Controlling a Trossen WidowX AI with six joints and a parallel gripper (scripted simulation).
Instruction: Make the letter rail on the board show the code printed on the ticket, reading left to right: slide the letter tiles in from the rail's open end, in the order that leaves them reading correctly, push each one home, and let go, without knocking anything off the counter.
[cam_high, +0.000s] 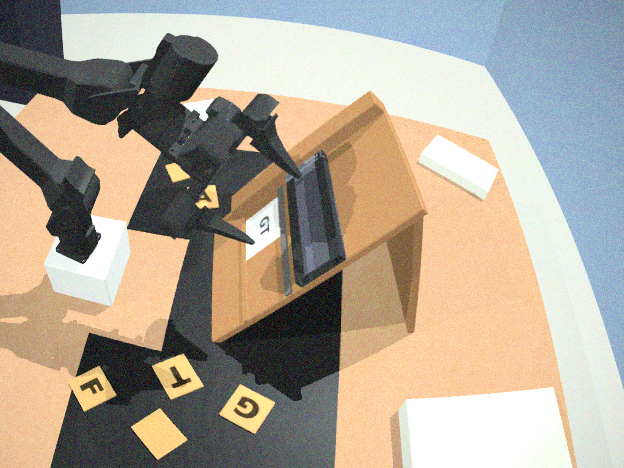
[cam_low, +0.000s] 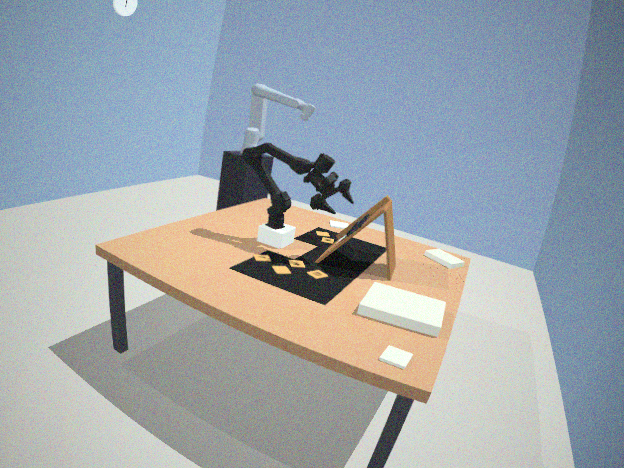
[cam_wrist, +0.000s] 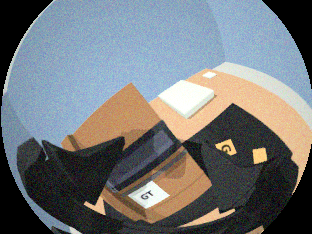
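A slanted wooden board (cam_high: 322, 201) stands on the table. It carries a dark letter rail (cam_high: 315, 221) with no tiles in it and a white ticket (cam_high: 263, 227) printed GT. My gripper (cam_high: 274, 206) is open and empty, high above the board's left side, near the ticket; it also shows in the exterior view (cam_low: 332, 197). On the black mat in front lie orange tiles: G (cam_high: 246, 408), T (cam_high: 177, 376), F (cam_high: 92, 387) and a blank one (cam_high: 158, 433). Behind my arm lie an A tile (cam_high: 207, 197) and another blank tile (cam_high: 176, 172), partly hidden.
The arm's white base block (cam_high: 88, 259) stands left of the board. A large white slab (cam_high: 483, 428) lies front right, a white block (cam_high: 457, 166) back right, a small white pad (cam_low: 395, 356) near the table's front edge, and another behind the arm (cam_low: 338, 223).
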